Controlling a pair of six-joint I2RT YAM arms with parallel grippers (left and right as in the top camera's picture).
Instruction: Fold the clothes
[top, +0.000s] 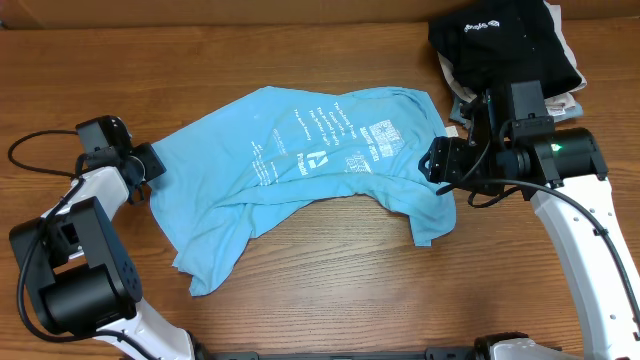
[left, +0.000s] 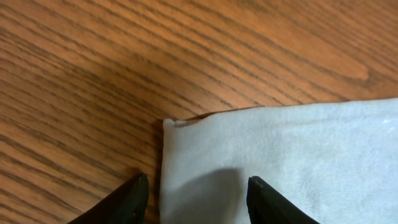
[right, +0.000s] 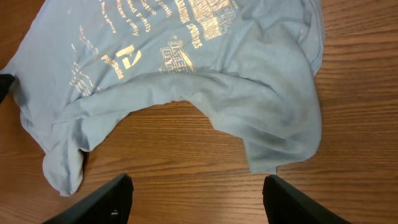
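Note:
The sky-blue T-shirt (top: 300, 165) lies crumpled and partly spread in the middle of the table, with its white print facing up. My left gripper (top: 150, 165) is open at the shirt's left corner. In the left wrist view its fingers (left: 196, 196) straddle the fabric's edge (left: 280, 162), one finger over wood and one over cloth. My right gripper (top: 437, 163) is open and empty over the shirt's right side. In the right wrist view its fingers (right: 198, 193) hover above bare wood just short of the shirt's rumpled folds (right: 186, 74).
A black garment with a small white logo (top: 505, 40) lies at the back right on top of folded beige and grey-blue garments (top: 565, 100), just behind my right arm. The table (top: 330, 290) is wooden. A black cable (top: 30, 150) loops at the far left.

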